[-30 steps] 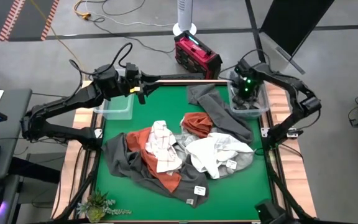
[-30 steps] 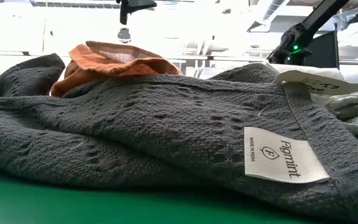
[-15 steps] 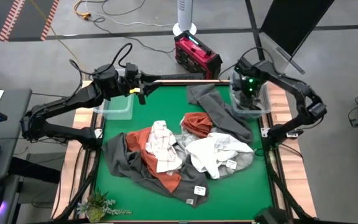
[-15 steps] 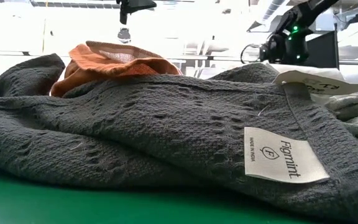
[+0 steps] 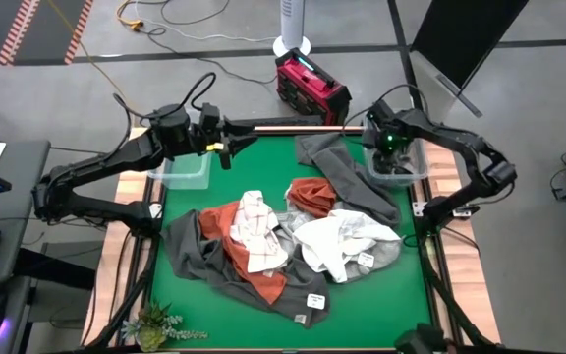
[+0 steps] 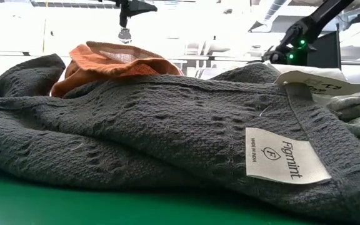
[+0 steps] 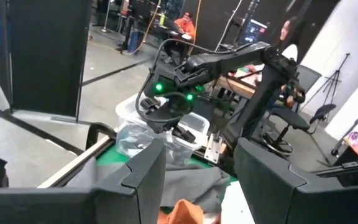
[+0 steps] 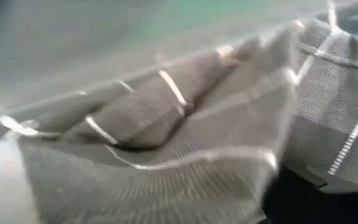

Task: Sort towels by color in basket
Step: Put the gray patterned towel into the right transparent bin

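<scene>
Dark grey towel (image 5: 347, 169): draped from the far middle of the green mat (image 5: 263, 172) toward the right-hand bin, one end trailing across the table.
Right gripper (image 5: 389, 147): up over the clear bin on the right (image 5: 416, 169); its fingers don't show clearly in any view, so how wide they stand I cannot tell, and no cloth can be seen in its grasp.
Right bin contents: dark grey cloth bunched inside; the right wrist view looks down on ribbed grey fabric behind clear plastic edges.
Left gripper (image 5: 226, 147): hanging above the far left edge of the mat, fingers (image 7: 145, 171) parted with a clear gap between them, nothing held.
Left bin (image 5: 178, 169): clear plastic, sitting under the left arm; nothing visible inside.
Rust orange towels: one (image 5: 312, 197) crumpled mid-table, another (image 5: 254, 261) spread lower left beneath a white checked towel (image 5: 256, 228).
White towel (image 5: 347, 241): heaped on the right of the pile, tag showing, with a light grey one beneath it.
Big dark grey towel (image 6: 167, 144): nearest the front edge, filling the low view, label (image 6: 284, 156) sewn to its hem.
</scene>
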`<action>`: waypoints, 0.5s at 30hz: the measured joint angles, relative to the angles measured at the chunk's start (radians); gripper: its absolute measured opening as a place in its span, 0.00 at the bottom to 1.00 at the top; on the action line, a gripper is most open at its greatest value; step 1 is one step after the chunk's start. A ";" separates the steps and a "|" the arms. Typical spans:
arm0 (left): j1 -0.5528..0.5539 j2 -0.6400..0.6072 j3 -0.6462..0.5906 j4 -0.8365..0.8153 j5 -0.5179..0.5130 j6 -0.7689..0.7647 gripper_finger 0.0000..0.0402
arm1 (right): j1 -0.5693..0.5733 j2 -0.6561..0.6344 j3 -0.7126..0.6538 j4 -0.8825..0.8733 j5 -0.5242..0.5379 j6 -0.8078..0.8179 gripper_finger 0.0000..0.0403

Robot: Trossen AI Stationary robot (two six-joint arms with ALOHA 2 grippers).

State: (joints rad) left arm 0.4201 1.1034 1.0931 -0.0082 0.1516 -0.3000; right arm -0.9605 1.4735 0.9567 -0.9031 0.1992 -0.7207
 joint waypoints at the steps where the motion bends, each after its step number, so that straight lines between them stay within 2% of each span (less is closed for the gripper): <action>1: -0.002 0.000 0.000 0.000 0.000 0.000 0.45 | 0.002 0.000 -0.017 0.014 -0.007 0.015 0.70; 6: -0.002 0.000 0.000 -0.003 0.000 0.001 0.45 | -0.006 0.000 -0.044 0.028 -0.074 0.062 0.70; 12: 0.007 0.000 0.000 -0.002 0.000 0.001 0.45 | 0.023 -0.018 0.068 -0.108 -0.036 0.187 0.70; 15: 0.012 0.000 0.000 -0.002 -0.001 0.004 0.45 | 0.041 -0.059 0.123 -0.100 0.004 0.193 0.70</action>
State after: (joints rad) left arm 0.4323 1.1034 1.0931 -0.0105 0.1506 -0.2962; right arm -0.9200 1.4144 1.0800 -1.0035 0.2030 -0.5278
